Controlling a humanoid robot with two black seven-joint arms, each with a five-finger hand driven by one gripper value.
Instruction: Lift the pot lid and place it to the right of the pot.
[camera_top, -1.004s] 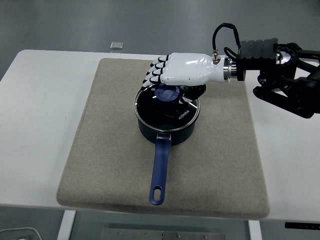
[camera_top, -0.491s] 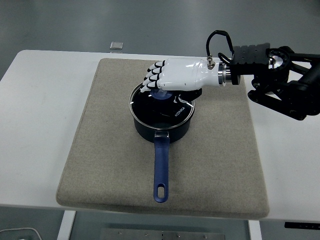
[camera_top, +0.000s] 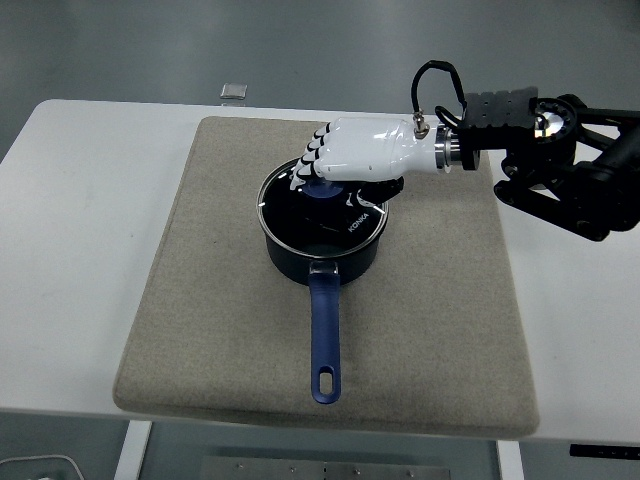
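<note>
A white right hand (camera_top: 345, 155) is seen reaching in from the right edge of the frame, its fingers (camera_top: 308, 163) curled down over the knob (camera_top: 323, 189) of the glass lid (camera_top: 320, 208); whether the knob is actually pinched cannot be told, since the palm hides the thumb side and the contact itself. The lid is seated on the dark blue pot (camera_top: 322, 235) just above the centre of the frame, so the lift is judged not yet done. The pot's blue handle (camera_top: 325, 335) is pointed toward the bottom of the frame. Everything is set on a beige mat (camera_top: 200, 300) that covers most of the white table (camera_top: 70, 250). Risks from here – a weak grip on the small smooth knob could let the lid slip and drop back onto the rim or tilt off to one side; if the lid is dragged rather than raised straight up, the whole pot could be pulled or rotated with it on the mat; glass would likely clatter or chip if it is set down hard. The mat to the right of the pot is seen bare, so the placing spot is judged open. A small grey block (camera_top: 233, 91) is noted at the upper left, beyond the mat, well apart from the work. Counts – one pot, one lid, one mat, one small block, one hand in view; the left arm is not seen.
</note>
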